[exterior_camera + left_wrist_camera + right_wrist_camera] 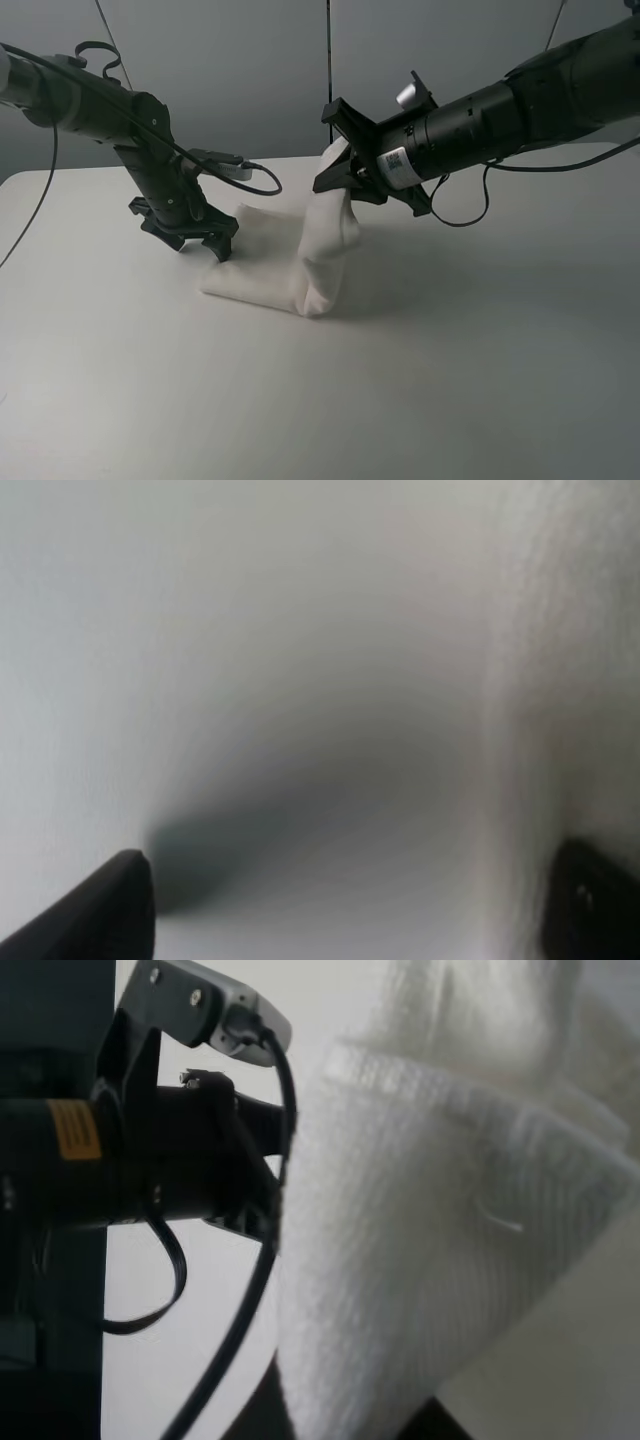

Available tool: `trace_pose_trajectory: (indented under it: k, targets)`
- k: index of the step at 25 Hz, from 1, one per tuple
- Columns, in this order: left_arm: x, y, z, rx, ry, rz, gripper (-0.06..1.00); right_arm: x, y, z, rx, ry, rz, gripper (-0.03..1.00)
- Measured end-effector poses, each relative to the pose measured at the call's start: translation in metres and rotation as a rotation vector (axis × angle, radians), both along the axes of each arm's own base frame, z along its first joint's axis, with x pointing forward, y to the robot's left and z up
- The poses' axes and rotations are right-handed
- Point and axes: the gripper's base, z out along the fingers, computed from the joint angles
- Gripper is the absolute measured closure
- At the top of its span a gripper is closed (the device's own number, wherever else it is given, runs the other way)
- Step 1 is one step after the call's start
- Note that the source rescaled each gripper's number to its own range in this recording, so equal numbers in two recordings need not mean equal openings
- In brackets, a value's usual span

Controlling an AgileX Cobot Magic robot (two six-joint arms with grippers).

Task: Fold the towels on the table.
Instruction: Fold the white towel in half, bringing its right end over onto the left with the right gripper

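Two grippers at one towel: one end held up, other end flat

One white table (480, 390) is seen filling the lower part of the exterior high view. The towel (262, 265) is placed near the table's middle, a little to the left. Its left part is laid flat on the tabletop; its right part is drawn up into a standing fold that hangs from above and meets the table at its lower end.

The right gripper (342, 172) is reached in from the right, above the table. Its jaws are clamped tight on the upper edge of the raised fold, with terry cloth bunched around them.

The left gripper (203, 246) is lowered at the towel's flat left edge, just above the tabletop. Its jaws are spread wide and nothing is gripped; in the left wrist view one fingertip (105, 910) is seen over bare table and the other right beside the cloth. Whether that finger touches the cloth cannot be told.

A woven border band (400, 1075) is shown on the towel in the right wrist view, with the left arm's black cable (245, 1300) behind it. A loose thread (500, 1223) is seen on the cloth.
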Motion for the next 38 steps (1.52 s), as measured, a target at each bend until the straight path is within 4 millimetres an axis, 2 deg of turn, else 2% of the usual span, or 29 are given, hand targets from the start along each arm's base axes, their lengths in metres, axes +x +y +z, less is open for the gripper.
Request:
trace_pose_trajectory:
  k: [13, 20, 29, 34, 38]
  targets:
    - [0.0, 0.0, 0.0, -0.001, 0.001, 0.001, -0.04, 0.022, 0.024, -0.003, 0.06, -0.002, 0.029, 0.94]
    - [0.0, 0.0, 0.0, -0.001, 0.001, 0.001, -0.04, 0.02, 0.036, -0.013, 0.076, 0.032, 0.038, 0.94]
    - [0.004, -0.002, 0.007, 0.012, 0.008, -0.01, -0.04, 0.019, 0.041, -0.012, 0.077, 0.025, 0.053, 0.94]
    - [0.007, 0.004, 0.032, 0.004, -0.051, -0.033, -0.04, 0.019, 0.041, -0.012, 0.077, 0.022, 0.055, 0.94]
    - [0.017, 0.022, 0.052, -0.01, -0.079, 0.014, -0.04, 0.019, 0.041, -0.012, 0.077, 0.022, 0.055, 0.94]
